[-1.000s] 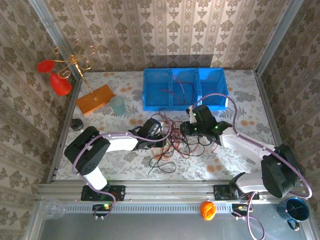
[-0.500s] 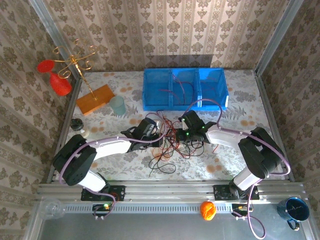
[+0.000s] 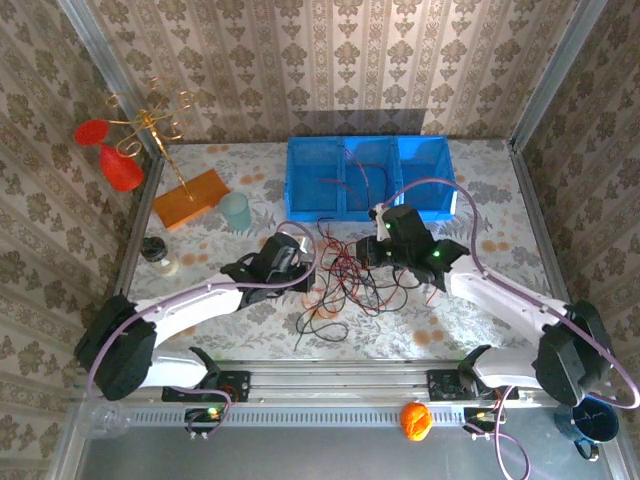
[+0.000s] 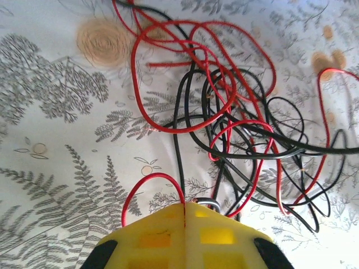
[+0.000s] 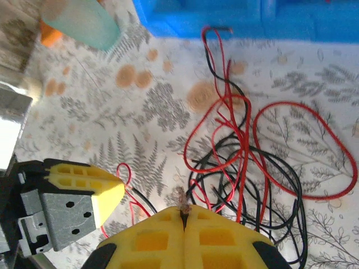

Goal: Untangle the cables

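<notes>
The cables (image 3: 345, 275), red and black, lie in a loose tangle on the floral worktop (image 3: 500, 215) between the two arms, just in front of the blue bin (image 3: 310, 208), where a few more thin wires lie. The left hand (image 4: 185, 208) sits at the tangle's left edge with its yellow fingers pressed together and a red loop running into the seam between them, so it is clamped on a cable. The right hand (image 5: 183, 216), at the tangle's right side, is likewise closed, pinching a bare frayed wire end at its tips
</notes>
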Controlling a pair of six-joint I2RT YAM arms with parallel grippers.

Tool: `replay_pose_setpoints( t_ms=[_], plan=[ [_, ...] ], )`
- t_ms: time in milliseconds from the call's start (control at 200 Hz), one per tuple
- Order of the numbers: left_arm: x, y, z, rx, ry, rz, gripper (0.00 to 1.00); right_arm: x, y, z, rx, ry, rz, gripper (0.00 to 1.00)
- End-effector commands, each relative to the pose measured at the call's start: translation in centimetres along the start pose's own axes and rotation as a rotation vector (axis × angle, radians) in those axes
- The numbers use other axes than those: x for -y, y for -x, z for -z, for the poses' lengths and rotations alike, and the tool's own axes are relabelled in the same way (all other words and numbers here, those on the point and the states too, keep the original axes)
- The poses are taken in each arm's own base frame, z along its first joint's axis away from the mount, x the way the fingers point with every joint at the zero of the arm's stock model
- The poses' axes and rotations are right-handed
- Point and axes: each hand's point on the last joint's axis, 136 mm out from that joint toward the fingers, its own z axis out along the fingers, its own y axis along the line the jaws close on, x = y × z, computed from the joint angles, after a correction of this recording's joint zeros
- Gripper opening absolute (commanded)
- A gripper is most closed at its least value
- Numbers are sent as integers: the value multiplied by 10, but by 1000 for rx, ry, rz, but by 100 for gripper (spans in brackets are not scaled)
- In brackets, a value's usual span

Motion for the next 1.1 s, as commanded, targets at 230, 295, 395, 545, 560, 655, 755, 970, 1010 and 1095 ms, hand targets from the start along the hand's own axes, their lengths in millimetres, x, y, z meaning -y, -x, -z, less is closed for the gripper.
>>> replay_pose_setpoints(
  t_ms=[230,295,395,545,560,655,755,970,1010,1095],
  plan=[
    [-54,-13,-4,6,117,83,0,-67,94,88,290,123,130,0],
    [-61,-17,-7,-3,132,97,0,-82,114,105,350,155,151,0],
    [-69,-21,-11,-14,153,110,0,-106,143,136,457,215,180,0],
    [-76,-23,-15,-16,159,136,0,-136,180,183,613,292,217,0],
    [-76,-23,-15,-16,158,135,0,-138,182,187,626,302,219,0],
    [-76,-23,-16,-21,156,135,0,-156,198,212,706,364,243,0],
    [-75,-23,-16,-21,149,130,0,-172,213,236,776,401,277,0],
    [-70,-22,-13,-22,126,112,2,-190,241,288,942,412,324,0],
    [-69,-21,-12,-21,120,107,15,-191,244,293,959,411,326,0],
    [-59,-16,-4,-10,82,79,54,-195,249,300,983,414,341,0]
  ],
)
